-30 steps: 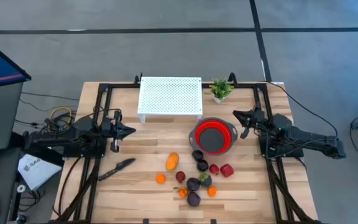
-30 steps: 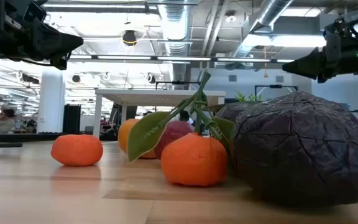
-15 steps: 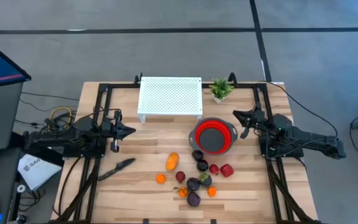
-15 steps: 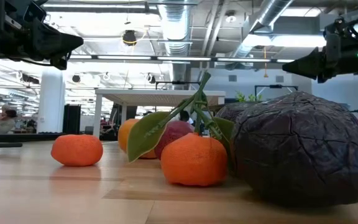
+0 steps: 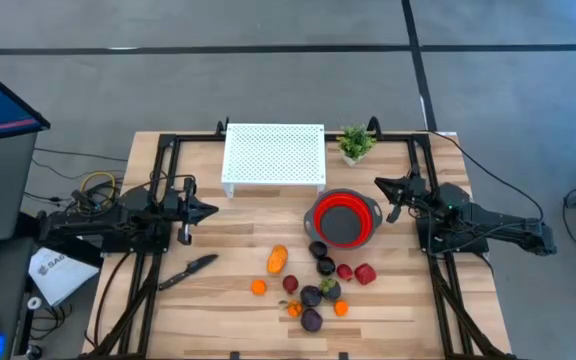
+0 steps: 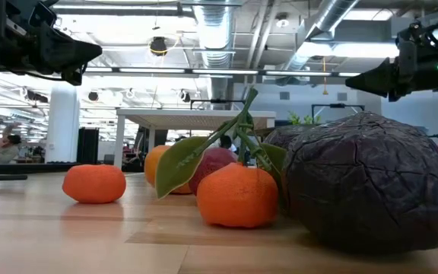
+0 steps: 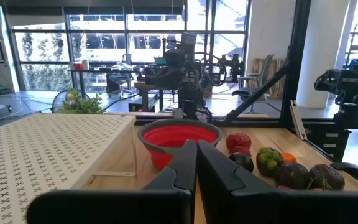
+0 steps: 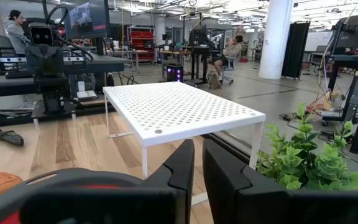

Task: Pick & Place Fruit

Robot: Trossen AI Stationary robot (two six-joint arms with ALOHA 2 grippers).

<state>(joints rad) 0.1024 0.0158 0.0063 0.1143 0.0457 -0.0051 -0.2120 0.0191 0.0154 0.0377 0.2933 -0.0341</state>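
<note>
Lying loose just in front of the red bowl (image 5: 346, 218), the fruit (image 5: 313, 288) looks light, rigid and prone to rolling, best pinched across the middle, while the left gripper (image 5: 211, 210) and right gripper (image 5: 378, 183) hover with fingers nearly together, empty.

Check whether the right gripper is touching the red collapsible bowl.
Apart. In the high view, bare wooden tabletop shows between the right gripper and the round red bowl; its closed fingers hold nothing.

Two matte black jointed arms, each ending in a tapered two-finger claw, left (image 5: 208, 210) and right (image 5: 379, 183).
</note>
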